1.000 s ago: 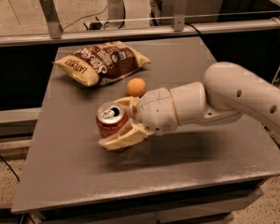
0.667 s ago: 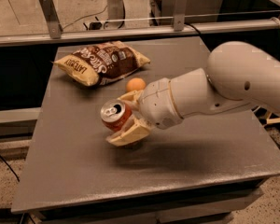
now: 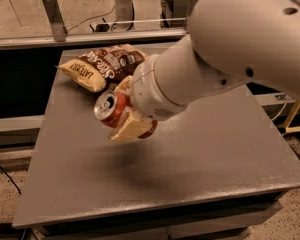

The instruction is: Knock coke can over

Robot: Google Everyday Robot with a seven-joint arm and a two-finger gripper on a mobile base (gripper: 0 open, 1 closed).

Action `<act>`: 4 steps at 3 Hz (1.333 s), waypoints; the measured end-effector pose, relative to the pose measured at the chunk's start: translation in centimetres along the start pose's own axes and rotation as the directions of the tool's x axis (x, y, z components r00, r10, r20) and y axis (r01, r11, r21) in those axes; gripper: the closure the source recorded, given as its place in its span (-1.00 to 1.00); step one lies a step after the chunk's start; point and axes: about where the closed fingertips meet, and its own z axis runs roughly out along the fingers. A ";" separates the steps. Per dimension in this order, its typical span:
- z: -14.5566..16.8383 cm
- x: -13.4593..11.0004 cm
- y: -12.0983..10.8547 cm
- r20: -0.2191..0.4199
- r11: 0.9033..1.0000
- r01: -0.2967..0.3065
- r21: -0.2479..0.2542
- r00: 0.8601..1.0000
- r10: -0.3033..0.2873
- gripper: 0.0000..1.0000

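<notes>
Step in hand: tipping the can.

1. Gripper state. My gripper (image 3: 119, 112) was clamped on the coke can (image 3: 107, 106). One cream finger (image 3: 127, 129) lay across the near side of the red body and the other lay on the far side.
2. Can position. The coke can sat between the fingers over the left-centre of the table (image 3: 200, 154), just in front of the chip bag (image 3: 97, 66). I could not tell whether the can and the bag touched.
3. Can attitude. The can was tilted well off upright, with its silver top and pull tab turned toward the table's left side and up toward the camera.
4. Contact with the table. A dark shadow (image 3: 125, 156) lay on the surface below the can and apart from it. From that I judged the can to be held clear of the table, not resting on it.
5. Obstruction. My arm (image 3: 230, 49) filled the upper right of the view and hid whatever lay behind it.

Progress: I judged the task part done. The can was off its base, but my grip carried it, so it was not yet lying on the table.

Next move, as I judged it:
- Lower the can until its side rests on the table.
- Part the fingers only then, so that the can does not drop and roll.
- Keep clear of the chip bag, and draw back without righting the can.
</notes>
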 end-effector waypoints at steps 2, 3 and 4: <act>2.4 1.8 -3.1 0.086 0.973 -0.038 -0.228 0.995 0.059 1.00; 3.1 1.3 -5.2 0.070 0.937 -0.007 -0.350 0.997 0.033 1.00; 2.7 2.1 -5.5 -0.068 0.913 -0.001 -0.408 0.997 -0.029 1.00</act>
